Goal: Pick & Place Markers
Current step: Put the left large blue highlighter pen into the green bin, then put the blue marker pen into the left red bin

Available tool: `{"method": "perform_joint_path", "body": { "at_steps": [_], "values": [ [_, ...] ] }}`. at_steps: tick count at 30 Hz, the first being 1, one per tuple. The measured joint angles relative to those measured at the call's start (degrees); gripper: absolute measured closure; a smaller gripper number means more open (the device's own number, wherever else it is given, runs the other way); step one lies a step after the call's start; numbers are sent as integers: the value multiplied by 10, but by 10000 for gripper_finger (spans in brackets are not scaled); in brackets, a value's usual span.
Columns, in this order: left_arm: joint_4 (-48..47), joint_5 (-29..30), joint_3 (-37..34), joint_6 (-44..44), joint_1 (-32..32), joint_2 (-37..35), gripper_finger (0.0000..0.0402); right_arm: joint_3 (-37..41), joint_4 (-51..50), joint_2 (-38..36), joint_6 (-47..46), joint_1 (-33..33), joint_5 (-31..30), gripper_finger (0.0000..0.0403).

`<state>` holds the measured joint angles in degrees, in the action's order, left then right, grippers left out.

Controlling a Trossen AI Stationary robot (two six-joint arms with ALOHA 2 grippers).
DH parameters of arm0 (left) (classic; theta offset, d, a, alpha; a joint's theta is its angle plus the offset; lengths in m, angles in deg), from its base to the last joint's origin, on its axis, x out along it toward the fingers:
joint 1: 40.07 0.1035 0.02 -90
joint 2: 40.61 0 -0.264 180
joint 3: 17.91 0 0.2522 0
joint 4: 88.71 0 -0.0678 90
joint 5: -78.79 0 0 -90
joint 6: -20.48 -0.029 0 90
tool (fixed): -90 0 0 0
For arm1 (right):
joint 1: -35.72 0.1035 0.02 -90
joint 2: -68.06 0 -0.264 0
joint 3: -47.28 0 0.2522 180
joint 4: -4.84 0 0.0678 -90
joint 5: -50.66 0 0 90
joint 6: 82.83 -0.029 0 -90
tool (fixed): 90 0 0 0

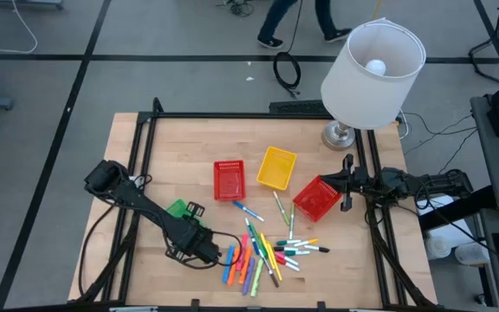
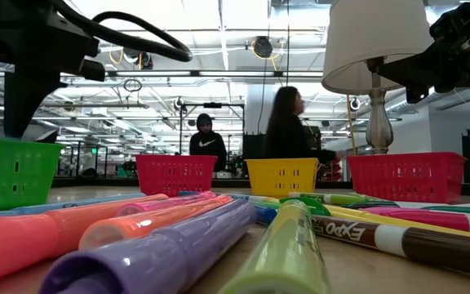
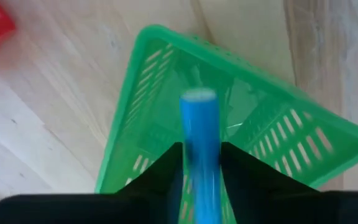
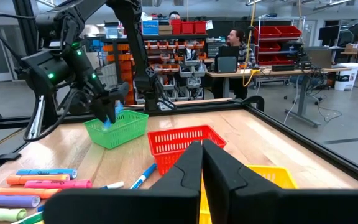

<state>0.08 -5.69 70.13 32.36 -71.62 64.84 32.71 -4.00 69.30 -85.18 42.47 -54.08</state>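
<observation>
A pile of markers (image 1: 262,251) in many colours lies flat on the wooden table near its near edge, and it fills the low view's foreground (image 2: 219,237). My left gripper (image 3: 201,158) hangs over the green basket (image 3: 229,124), shut on a blue marker (image 3: 199,124). The right wrist view shows this gripper (image 4: 109,109) just above the green basket (image 4: 118,127). My right gripper (image 4: 201,155) is shut and empty, waiting near the table's right edge beside a red basket (image 1: 316,198). My left gripper pinches the blue marker's barrel (image 3: 197,155) between its two fingers, coming from above and pointing down. The marker runs along the fingers, and its free end (image 3: 199,99) sticks out past the fingertips over the green basket's inside. It is lifted clear of the table.
A second red basket (image 1: 229,179) and a yellow basket (image 1: 276,167) stand mid-table. A lamp with a white shade (image 1: 371,74) stands at the far right corner. A black frame rail (image 1: 145,156) borders the table. People show in the room beyond (image 2: 288,122).
</observation>
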Motion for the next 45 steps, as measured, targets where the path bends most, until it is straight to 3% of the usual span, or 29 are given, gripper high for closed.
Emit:
{"method": "perform_joint_path", "body": {
  "at_steps": [7, 12, 16, 21, 24, 27, 32, 35, 40, 45],
  "values": [
    [-11, 0, 1, 22, 0, 0, 236, 0, 0, 0, 0, 0, 0, 403],
    [-117, 36, 35, 94, -4, -19, 236, 0, 0, 0, 0, 0, 0, 403],
    [-99, 159, 53, 221, -51, -116, 265, 0, 0, 0, 0, 0, 0, 403],
    [-14, 434, -19, 524, -138, -255, 325, 0, -6, 0, 5, 0, 0, 403],
    [13, 469, -94, 667, -141, -304, 378, 0, -11, 4, 18, 0, 1, 403],
    [51, 489, -175, 720, -124, -336, 392, 0, -12, 8, 20, 0, 1, 403],
    [171, 607, -305, 670, -102, -401, 398, 0, 3, 9, 83, 0, -1, 403],
    [263, 635, -379, 642, -100, -456, 395, 0, 68, 9, 137, 0, -2, 403],
    [489, 607, -499, 541, -106, -530, 397, 0, 158, 9, 239, 0, -5, 403],
    [789, 509, -575, 249, -78, -569, 398, 0, 135, 10, 234, 0, -3, 403]
  ]
}}
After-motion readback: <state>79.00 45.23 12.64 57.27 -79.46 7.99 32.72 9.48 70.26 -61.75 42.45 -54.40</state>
